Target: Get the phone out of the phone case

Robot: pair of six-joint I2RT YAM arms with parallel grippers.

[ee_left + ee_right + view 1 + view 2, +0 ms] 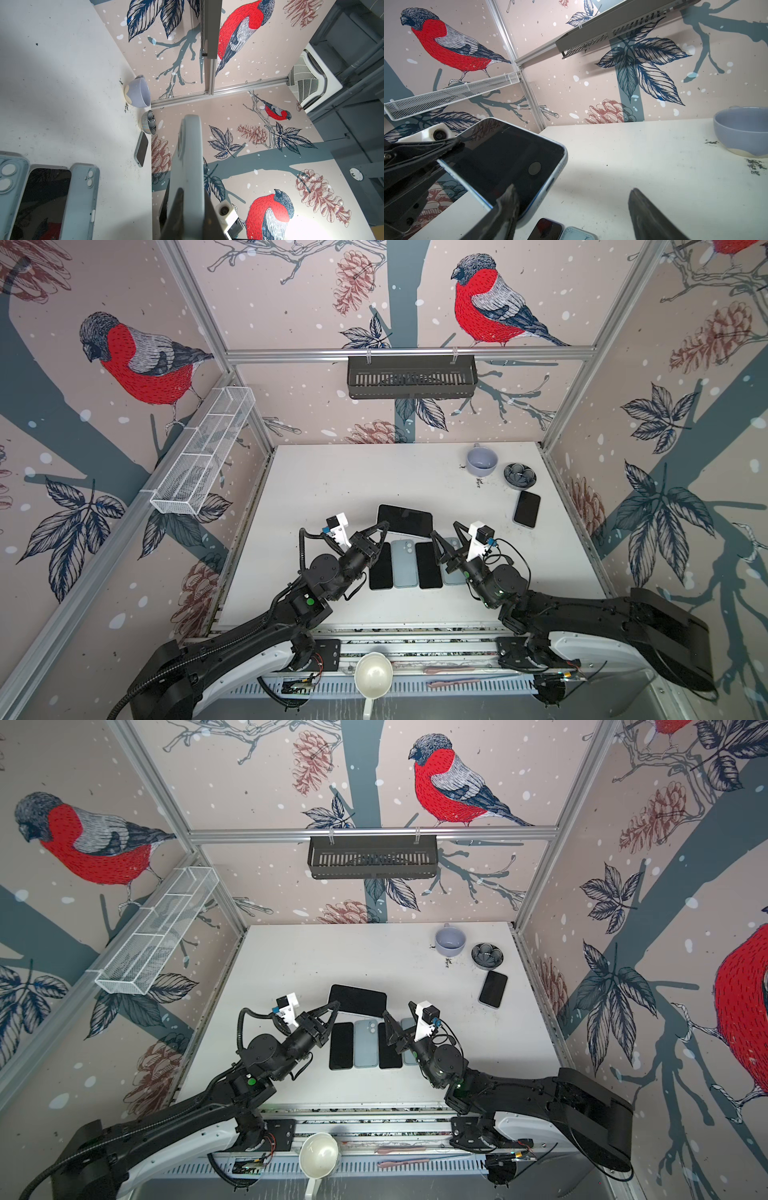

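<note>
My left gripper point(384, 527) point(334, 1006) is shut on a phone case point(189, 158) that it holds up off the table. In the left wrist view the case is edge-on between the jaws point(192, 195). The pale blue case point(548, 187) still frames the phone point(500, 158), whose dark screen also shows in both top views point(405, 520) point(357, 999). My right gripper point(444, 529) point(397, 1009) point(575, 205) stands open beside the phone's end. One finger point(508, 207) is at the phone's corner and nothing lies between the fingers.
Below the grippers lie two bare black phones point(381, 566) point(429, 565) and two empty blue cases point(404, 563) point(453, 572) in a row. Another phone point(527, 509), a lilac cup point(481, 460) and a small dark bowl point(519, 475) sit at the back right. A white ladle point(373, 676) lies at the front.
</note>
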